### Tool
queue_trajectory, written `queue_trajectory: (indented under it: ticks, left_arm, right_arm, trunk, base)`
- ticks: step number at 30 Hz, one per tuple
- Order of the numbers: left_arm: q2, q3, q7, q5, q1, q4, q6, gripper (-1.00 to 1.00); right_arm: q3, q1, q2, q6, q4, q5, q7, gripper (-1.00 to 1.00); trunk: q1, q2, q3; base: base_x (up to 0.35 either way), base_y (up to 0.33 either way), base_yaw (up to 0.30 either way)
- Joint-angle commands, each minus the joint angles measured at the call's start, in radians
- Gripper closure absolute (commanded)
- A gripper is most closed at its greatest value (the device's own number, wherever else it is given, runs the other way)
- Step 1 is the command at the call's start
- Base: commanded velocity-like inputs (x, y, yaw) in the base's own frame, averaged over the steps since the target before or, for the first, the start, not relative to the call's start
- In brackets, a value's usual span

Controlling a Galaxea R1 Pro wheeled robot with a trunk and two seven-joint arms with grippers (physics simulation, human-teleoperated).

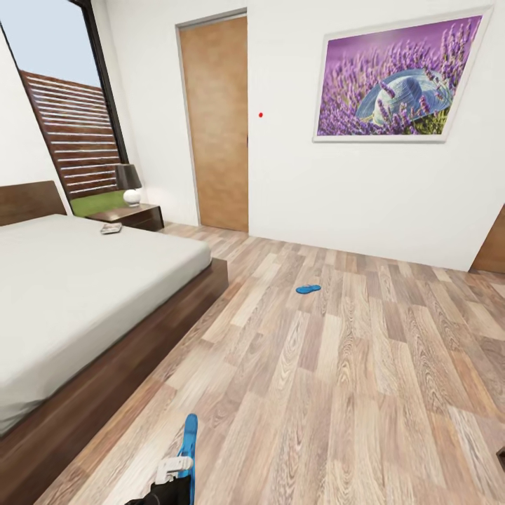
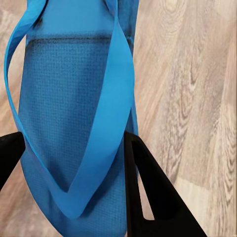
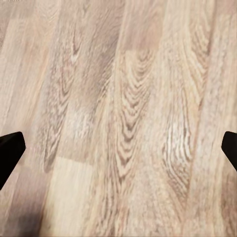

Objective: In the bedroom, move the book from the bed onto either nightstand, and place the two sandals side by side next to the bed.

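Pinching one sandal (image 2: 74,113), the left gripper (image 2: 74,163) hangs over the floor (image 3: 128,98); the right gripper (image 3: 118,148) is spread, another sandal (image 1: 308,288) far ahead.

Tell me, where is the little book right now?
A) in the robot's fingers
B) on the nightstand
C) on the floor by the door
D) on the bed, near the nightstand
D: the book lies on the grey bed at its corner beside the nightstand.
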Motion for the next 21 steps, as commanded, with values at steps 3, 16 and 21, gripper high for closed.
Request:
queue_trajectory:
  ticks: [3,16,21]
  left_arm:
    - [0.001,-0.005,0.0,0.005,-0.001,0.001,-0.004,1.0]
    - [0.001,-0.005,0.0,0.006,0.0,0.001,-0.004,1.0]
    - [0.001,-0.005,0.0,0.006,-0.001,0.001,-0.004,1.0]
  right_arm:
    - [-0.002,-0.001,0.0,0.0,0.001,-0.005,0.006,-1.0]
    - [-0.002,-0.001,0.0,0.0,0.0,-0.004,0.008,-1.0]
    - [-0.002,-0.001,0.0,0.0,0.0,-0.004,0.008,-1.0]
  trunk:
    - [-0.012,0.021,0.009]
    - [-0.012,0.021,0.009]
    - [-0.012,0.021,0.009]
  base:
    - [0.0,0.0,0.0]
    - [0.0,0.0,-0.21]
    - [0.0,0.0,-0.258]
